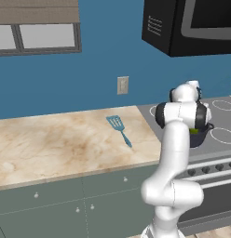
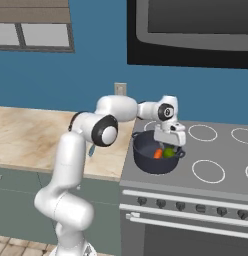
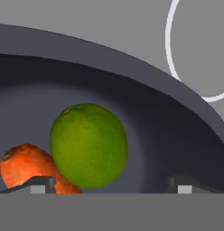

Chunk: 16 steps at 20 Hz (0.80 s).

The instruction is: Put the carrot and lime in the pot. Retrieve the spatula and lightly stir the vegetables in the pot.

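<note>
The lime [image 3: 89,145] and carrot [image 3: 30,168] lie touching inside the pot [image 2: 151,160] on the stove [image 2: 216,165]. The fingers [image 3: 111,184] hang spread apart just above them, grasping nothing. The spatula [image 1: 119,129] lies on the table [image 1: 57,139], well apart.

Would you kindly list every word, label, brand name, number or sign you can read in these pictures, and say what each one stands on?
None: no readable text, number or brand in any view.
The microwave shows a vent grille, no lettering.
The stove knobs carry no legible markings.
The wall outlet is blank.
The pot, lime, carrot and spatula bear no labels.
</note>
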{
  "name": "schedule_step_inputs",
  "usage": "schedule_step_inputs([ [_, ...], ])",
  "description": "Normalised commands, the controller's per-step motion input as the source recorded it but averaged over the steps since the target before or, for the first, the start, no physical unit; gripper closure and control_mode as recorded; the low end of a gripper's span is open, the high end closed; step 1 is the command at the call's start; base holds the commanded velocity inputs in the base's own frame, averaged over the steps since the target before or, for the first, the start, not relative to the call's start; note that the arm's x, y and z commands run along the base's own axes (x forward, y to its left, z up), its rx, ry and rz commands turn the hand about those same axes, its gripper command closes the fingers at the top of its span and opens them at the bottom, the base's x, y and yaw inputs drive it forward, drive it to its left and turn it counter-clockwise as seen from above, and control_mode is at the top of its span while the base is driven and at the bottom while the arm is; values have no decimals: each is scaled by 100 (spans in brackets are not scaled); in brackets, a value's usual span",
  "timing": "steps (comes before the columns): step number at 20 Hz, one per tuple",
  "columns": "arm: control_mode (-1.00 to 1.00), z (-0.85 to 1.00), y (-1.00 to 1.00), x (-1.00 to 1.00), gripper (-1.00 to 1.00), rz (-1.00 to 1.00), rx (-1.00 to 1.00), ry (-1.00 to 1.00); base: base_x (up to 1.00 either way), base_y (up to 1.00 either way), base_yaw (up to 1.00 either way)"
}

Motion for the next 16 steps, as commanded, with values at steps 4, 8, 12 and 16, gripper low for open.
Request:
schedule_step_inputs([
  [4,-100,40,11,-35,-100,0,3,0,0,0,0],
  [8,-100,40,23,-55,-100,0,2,-5,0,0,0],
  [12,-100,32,35,-62,-100,3,0,-16,0,0,0],
  [16,-100,25,38,-62,-100,11,0,-23,0,0,0],
])
